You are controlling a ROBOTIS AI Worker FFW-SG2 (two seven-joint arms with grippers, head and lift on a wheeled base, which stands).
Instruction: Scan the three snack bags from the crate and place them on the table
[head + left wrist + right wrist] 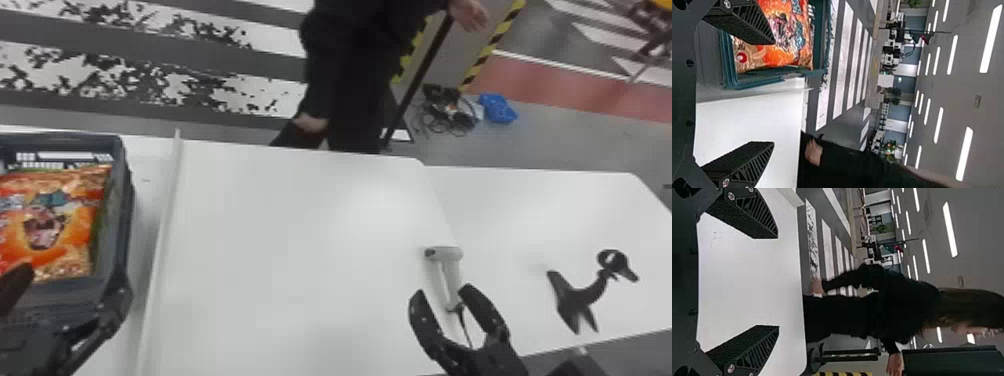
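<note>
My left gripper (pixel 70 292) is open over the near part of the dark crate (pixel 126 200) at the head view's left. Inside the crate lies an orange snack bag (pixel 70 220), with a green edge showing beside it. In the left wrist view the open left gripper (pixel 773 93) has nothing between its fingers, near the crate (pixel 775 78) and bag (pixel 789 35). A white handheld scanner (pixel 446 255) lies on the table (pixel 300 240). My right gripper (pixel 442 292) stands open around the sight line to the scanner's handle; the right wrist view shows this gripper (pixel 777 282) empty.
A black scanner stand (pixel 580 297) sits on the right-hand table (pixel 520 210). A raised white edge (pixel 162 225) runs between the crate and the middle table. A thin cable (pixel 465 325) trails from the scanner's handle.
</note>
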